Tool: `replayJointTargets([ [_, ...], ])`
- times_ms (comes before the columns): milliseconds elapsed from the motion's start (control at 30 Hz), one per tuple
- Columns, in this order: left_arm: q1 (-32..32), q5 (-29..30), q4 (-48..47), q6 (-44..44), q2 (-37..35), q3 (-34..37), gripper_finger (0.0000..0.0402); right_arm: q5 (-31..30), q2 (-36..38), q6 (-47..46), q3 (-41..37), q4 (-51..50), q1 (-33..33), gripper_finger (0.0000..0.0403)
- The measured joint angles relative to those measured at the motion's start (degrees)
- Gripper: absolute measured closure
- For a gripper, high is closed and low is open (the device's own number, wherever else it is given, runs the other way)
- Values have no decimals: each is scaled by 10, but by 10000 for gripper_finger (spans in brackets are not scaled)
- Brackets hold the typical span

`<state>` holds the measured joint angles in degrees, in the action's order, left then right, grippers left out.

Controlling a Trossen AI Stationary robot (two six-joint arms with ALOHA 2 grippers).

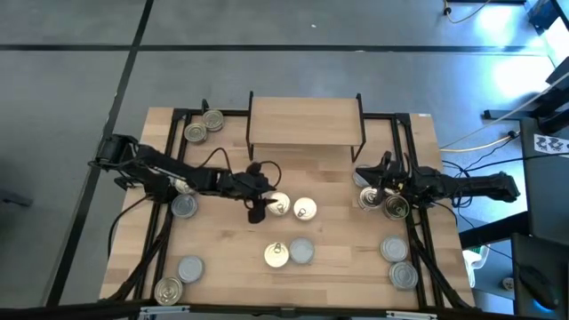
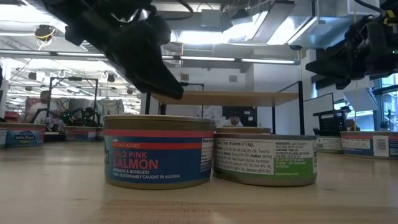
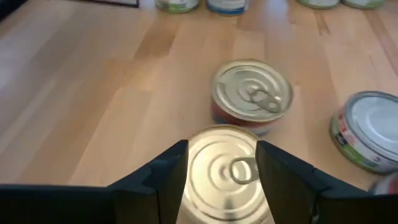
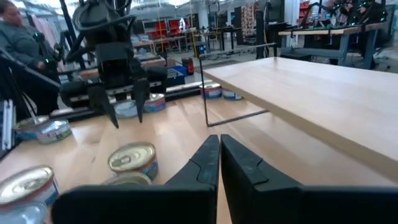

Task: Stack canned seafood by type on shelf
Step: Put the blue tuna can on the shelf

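Note:
The shelf (image 1: 305, 120) stands at the table's far middle, its board bare. Two gold-topped cans (image 1: 278, 206) (image 1: 304, 210) lie side by side at mid-table. A gold-topped can (image 1: 276, 255) and a silver one (image 1: 300, 252) sit nearer the front. My left gripper (image 3: 222, 155) is open and hovers just above the nearer gold can (image 3: 224, 177), one finger on either side of it and clear of it. The right wrist view shows it (image 4: 126, 112) off the table. My right gripper (image 4: 219, 146) is shut and empty, level, at the right (image 1: 363, 178).
More cans lie around the table: two at the far left (image 1: 204, 127), a silver one (image 1: 184, 206) under the left arm, two at the near left (image 1: 180, 277), three by the right arm (image 1: 384, 203), two at the near right (image 1: 399, 262). People sit beyond the table.

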<state>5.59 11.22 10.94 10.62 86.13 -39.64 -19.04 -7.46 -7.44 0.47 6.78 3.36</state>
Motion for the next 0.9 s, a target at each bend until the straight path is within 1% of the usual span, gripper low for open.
replayJointTargets([
  [133, 8, 0, -5, -3, 19, 0, 224, 3, -55, -1, 0, 47, 0, 386],
  [333, 9, -2, -1, -5, 70, 0, 241, 2, -168, 1, 1, 155, 0, 386],
  [433, 9, -2, -17, -4, 74, 0, 249, 3, -232, 0, 14, 168, 0, 386],
  [567, 11, 0, -48, 10, 69, -2, 259, 18, -323, 1, 62, 188, 0, 386],
  [667, 19, 7, -66, 21, 65, -2, 264, 43, -396, 4, 106, 194, 0, 386],
  [900, 44, 4, -107, 46, 44, -1, 266, 98, -574, 36, 237, 182, 0, 386],
])
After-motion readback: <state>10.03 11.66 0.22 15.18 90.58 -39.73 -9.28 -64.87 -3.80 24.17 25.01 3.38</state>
